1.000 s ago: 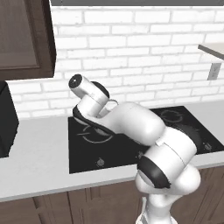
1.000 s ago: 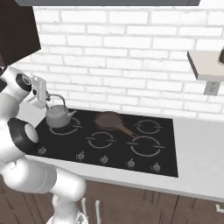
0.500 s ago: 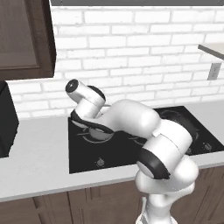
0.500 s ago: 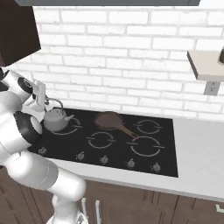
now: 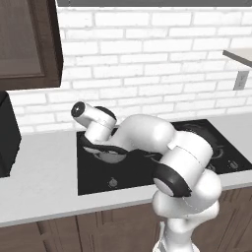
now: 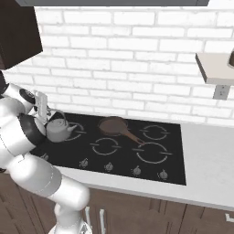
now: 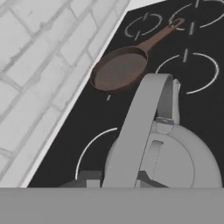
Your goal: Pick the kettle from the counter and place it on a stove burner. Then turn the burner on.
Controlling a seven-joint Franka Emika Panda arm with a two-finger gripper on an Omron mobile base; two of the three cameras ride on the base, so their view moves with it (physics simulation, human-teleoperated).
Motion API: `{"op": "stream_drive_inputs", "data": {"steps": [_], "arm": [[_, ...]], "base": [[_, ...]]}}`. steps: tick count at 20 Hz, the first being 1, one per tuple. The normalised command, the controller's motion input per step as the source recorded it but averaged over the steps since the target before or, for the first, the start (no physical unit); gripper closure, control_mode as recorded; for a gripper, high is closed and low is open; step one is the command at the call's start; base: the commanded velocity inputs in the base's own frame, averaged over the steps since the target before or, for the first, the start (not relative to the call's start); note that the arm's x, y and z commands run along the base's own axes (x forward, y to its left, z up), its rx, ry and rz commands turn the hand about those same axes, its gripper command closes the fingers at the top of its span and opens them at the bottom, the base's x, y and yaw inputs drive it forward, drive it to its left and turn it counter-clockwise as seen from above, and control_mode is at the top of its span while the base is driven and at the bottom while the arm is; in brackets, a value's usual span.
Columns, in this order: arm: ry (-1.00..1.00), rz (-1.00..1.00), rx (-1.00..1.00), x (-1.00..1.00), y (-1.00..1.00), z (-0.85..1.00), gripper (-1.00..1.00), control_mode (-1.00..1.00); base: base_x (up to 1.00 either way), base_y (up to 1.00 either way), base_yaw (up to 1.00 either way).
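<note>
A white brick wall backs the black glass cooktop [image 6: 114, 146]. The small grey-silver metal kettle [image 6: 57, 130] is seen at centre left of the right base view, over a grey ring marking [image 7: 89, 151]. The gripper [image 6: 42, 109] is positioned at its arched handle [image 7: 140, 127]; its grip cannot be determined. A brown frying pan [image 6: 116, 125] lies near.

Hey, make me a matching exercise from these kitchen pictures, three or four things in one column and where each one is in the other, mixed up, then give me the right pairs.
Things:
1. kettle
2. frying pan
3. shelf
4. counter

Places:
A. mounted on the brick wall, upper right in the right base view
B. on the far-left ring of the cooktop, next to the arm
C. pale slab surrounding the black glass
D. at the back middle of the black glass, its handle pointing toward the front right

Pairs: 1-B, 2-D, 3-A, 4-C
</note>
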Motion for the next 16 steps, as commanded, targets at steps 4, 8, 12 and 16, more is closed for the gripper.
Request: {"op": "stream_drive_inputs", "data": {"steps": [4, 8, 12, 16], "arm": [[-0.06, -0.05, 0.0, 0.56, 0.0, -0.01, 1.0, -1.0], [-0.04, -0.06, 0.0, 0.61, 0.0, 0.0, 1.0, -1.0], [0.01, 0.0, 0.0, 0.04, 0.0, 0.0, 1.0, -1.0], [0.01, 0.0, 0.0, 0.0, 0.11, -0.16, 1.0, -1.0]], "base": [[0.0, 0.0, 0.0], [0.0, 0.0, 0.0], [0.0, 0.0, 0.0], [0.0, 0.0, 0.0]]}}
